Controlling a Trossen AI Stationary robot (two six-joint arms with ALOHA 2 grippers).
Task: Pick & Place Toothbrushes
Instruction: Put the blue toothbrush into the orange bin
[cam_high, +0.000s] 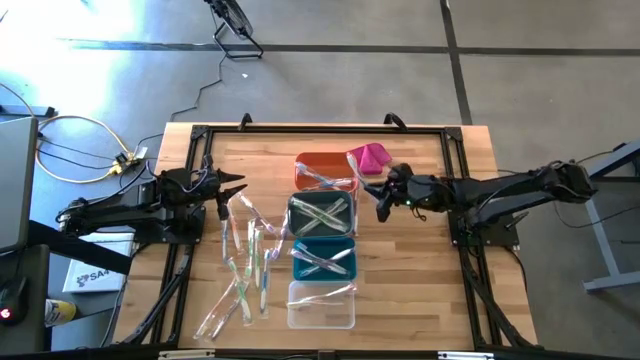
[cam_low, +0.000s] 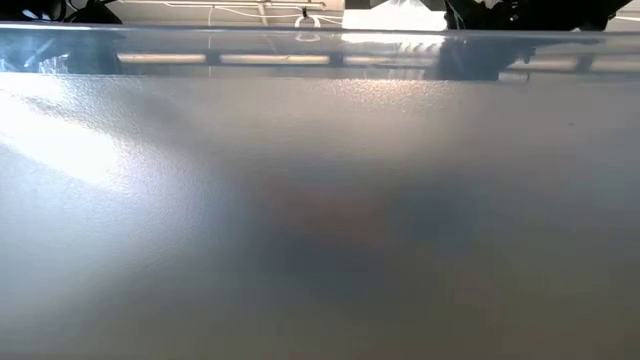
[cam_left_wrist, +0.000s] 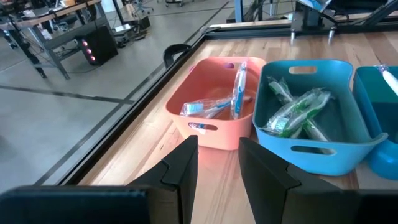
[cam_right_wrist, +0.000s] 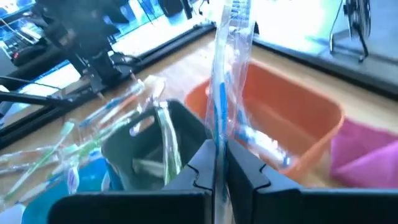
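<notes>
Right gripper (cam_right_wrist: 217, 163) pinches a blue toothbrush (cam_right_wrist: 225, 68), held at a slant by the orange bin's edge; left gripper (cam_left_wrist: 217, 163) hangs open.

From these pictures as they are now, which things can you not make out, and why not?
- Low view: a grey blur fills nearly the whole picture; no table, bins or grippers show.
- High view: the clear bin holds contents too faint to tell.
- Right wrist view: the wrapped blue toothbrush in the right gripper is cut off by the picture's edge.
- Left wrist view: the teal bin is cut off at the edge.
</notes>
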